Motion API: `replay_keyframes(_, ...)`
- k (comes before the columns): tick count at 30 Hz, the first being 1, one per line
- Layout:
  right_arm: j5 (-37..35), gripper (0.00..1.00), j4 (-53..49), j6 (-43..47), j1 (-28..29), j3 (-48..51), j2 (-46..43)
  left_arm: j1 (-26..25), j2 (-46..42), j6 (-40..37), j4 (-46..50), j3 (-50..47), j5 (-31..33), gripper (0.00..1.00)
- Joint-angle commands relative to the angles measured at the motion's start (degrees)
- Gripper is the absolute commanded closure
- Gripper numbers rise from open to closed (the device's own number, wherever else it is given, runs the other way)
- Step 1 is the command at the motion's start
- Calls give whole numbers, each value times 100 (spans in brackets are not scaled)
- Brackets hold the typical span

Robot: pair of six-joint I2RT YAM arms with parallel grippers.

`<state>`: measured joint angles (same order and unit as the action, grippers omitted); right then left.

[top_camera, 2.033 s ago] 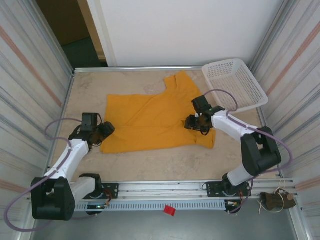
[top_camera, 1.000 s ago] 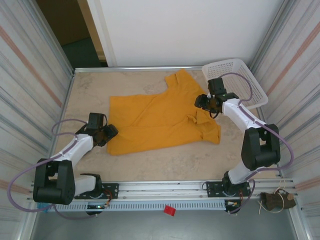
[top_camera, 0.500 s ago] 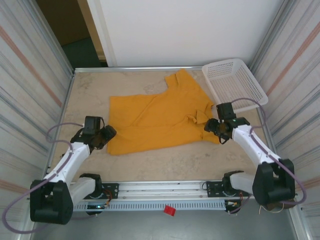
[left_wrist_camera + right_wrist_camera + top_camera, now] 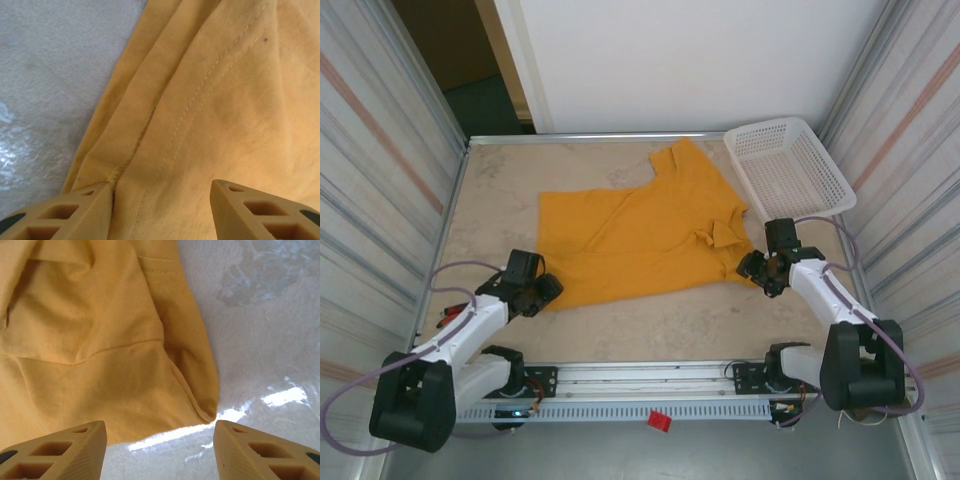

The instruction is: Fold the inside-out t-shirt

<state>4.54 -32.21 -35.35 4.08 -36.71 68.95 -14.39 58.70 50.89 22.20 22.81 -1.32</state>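
Two grippers hang at the near corners of the mustard-yellow cotton t-shirt [image 4: 640, 235], which lies spread across the middle of the pale marbled tabletop [image 4: 670, 325]. Your left gripper [image 4: 542, 290] has its jaws parted over the stitched near-left edge, pinching nothing. Your right gripper [image 4: 757, 268] is likewise spread above the near-right corner, empty. You have bare table along the near edge. A white plastic mesh basket [image 4: 790, 165] fills the far right corner.

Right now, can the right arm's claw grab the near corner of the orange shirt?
Probably yes: the right claw hangs open just over a corner of the t-shirt, and nothing lies between them.
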Motion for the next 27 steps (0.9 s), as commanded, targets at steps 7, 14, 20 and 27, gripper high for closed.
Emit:
replay_keyframes(7, 182, 91, 468, -32, -71, 213, 480, -28, 697, 92, -629, -51, 209, 84)
replay_keyframes(14, -233, 100, -232, -469, -129, 288, -601, 253, 387, -160, 9, 349, 398, 100)
replay_keyframes(20, -654, 100, -814, -655, -299, 257, -1199, 1063, -139, -480, 494, 419, 268, 100)
replay_keyframes(27, -770, 100, -1106, -813, -475, 296, -1409, 1623, -321, -764, 660, 439, -20, 100)
